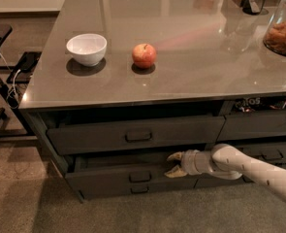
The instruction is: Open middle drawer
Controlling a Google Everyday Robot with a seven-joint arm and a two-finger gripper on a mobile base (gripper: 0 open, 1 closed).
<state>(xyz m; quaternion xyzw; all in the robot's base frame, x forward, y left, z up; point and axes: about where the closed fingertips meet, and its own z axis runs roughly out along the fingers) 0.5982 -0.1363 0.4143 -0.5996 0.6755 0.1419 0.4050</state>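
The middle drawer (108, 177) is the wide dark-grey front under the taller top drawer (99, 136), with a small loop handle (140, 176) at its centre. It stands out a little from the cabinet, with a dark gap above its front. My gripper (173, 164) comes in from the right on a white arm (249, 166), at the drawer's top edge, right of the handle. Its fingers are spread: the upper fingertip (173, 156) is at the gap above the front, the lower one (170, 173) is against the face. They hold nothing.
A thin bottom drawer (140, 190) sits below. On the grey counter (191, 67) are a white bowl (87, 48), a red apple (144, 56) and a snack jar (283, 33). More drawers (259, 125) are on the right. A black rack with cables (7, 76) stands at the left.
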